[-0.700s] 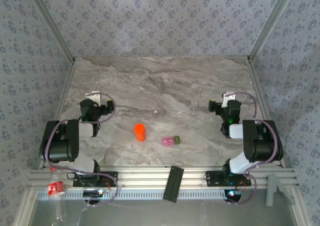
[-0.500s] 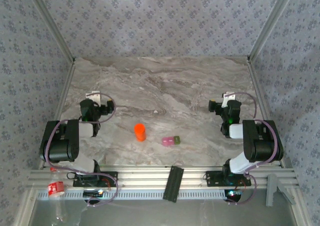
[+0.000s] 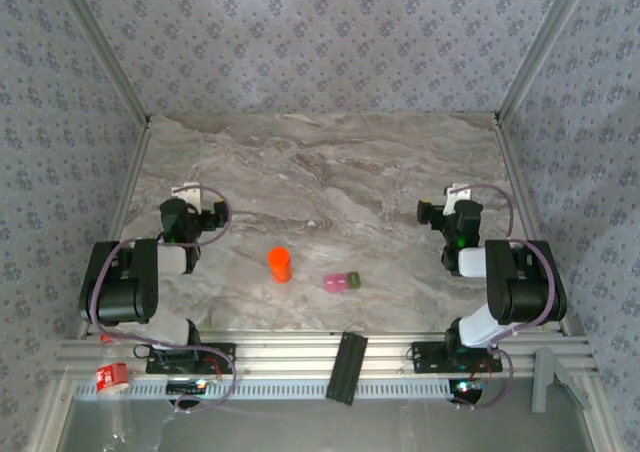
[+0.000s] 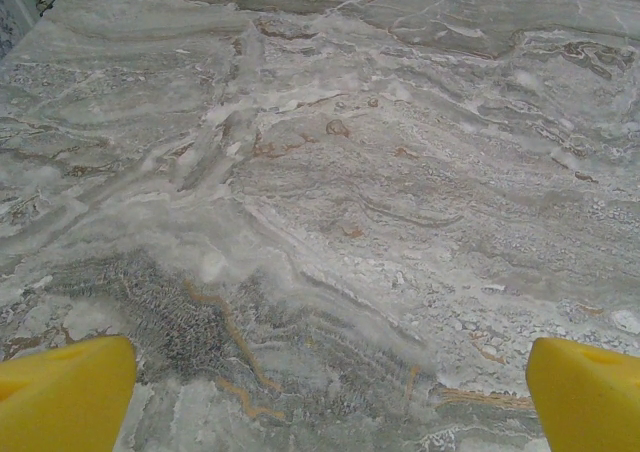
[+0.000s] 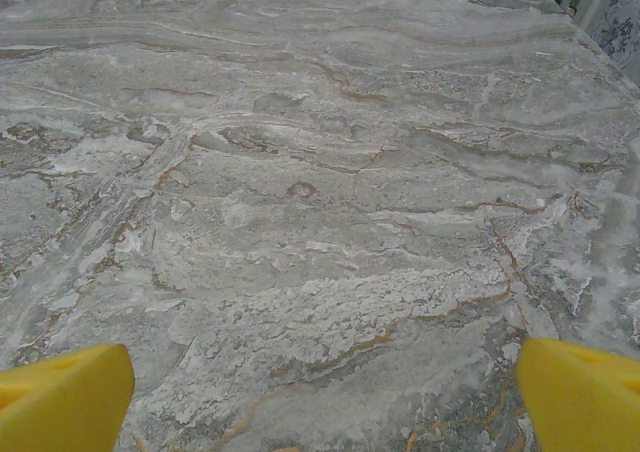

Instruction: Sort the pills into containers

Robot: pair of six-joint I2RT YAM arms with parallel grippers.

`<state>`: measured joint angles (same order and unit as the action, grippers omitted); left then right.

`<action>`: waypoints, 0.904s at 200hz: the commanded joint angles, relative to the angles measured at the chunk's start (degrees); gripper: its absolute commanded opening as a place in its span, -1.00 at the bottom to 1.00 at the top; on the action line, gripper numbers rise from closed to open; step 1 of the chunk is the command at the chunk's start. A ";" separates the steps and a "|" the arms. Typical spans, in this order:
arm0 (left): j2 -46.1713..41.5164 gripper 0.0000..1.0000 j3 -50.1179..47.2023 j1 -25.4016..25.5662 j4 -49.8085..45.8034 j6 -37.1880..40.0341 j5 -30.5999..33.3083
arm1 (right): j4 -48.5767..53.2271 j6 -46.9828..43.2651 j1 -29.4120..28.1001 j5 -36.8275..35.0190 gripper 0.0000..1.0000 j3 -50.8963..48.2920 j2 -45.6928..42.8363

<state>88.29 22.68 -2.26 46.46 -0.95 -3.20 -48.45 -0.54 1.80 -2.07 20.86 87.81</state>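
Progress: sorting looked unstarted.
Orange bottle (image 3: 280, 264): stood upright on worktop (image 3: 330, 172), near containers (image 3: 342, 283), untouched.
Left tool (image 4: 330, 397): released, empty.
Right tool (image 5: 325, 397): released, empty.
Remaining: apparently everything.

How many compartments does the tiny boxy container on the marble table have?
2: a translucent pink compartment on the left, an olive-green compartment joined to its right, both right of the bright orange cylindrical bottle.
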 commanded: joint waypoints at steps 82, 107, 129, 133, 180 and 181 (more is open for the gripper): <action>-0.35 0.99 0.88 -0.50 0.38 -0.48 -0.33 | -0.26 -0.17 1.07 2.62 1.00 0.86 -0.51; -2.74 0.99 2.49 -0.49 -3.85 -0.52 -0.10 | 7.90 -0.78 0.54 1.81 1.00 2.25 -7.22; -5.86 0.99 5.26 -0.52 -11.17 -0.69 0.31 | 14.36 -0.41 0.22 0.02 1.00 4.35 -12.06; -6.32 0.99 5.62 -0.47 -12.13 -0.77 0.59 | 15.59 0.01 0.21 -0.47 1.00 4.86 -12.74; -14.72 1.00 9.79 -0.46 -22.93 -3.98 2.89 | 41.20 26.68 2.00 -6.76 1.00 16.79 -17.75; -14.94 0.99 9.95 -0.42 -23.27 -4.07 2.96 | 41.88 28.02 2.07 -6.74 1.00 17.08 -17.84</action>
<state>78.04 29.54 -2.26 30.76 -2.22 -1.83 -24.36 8.12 2.57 -3.99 32.08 72.16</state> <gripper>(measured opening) 0.997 0.999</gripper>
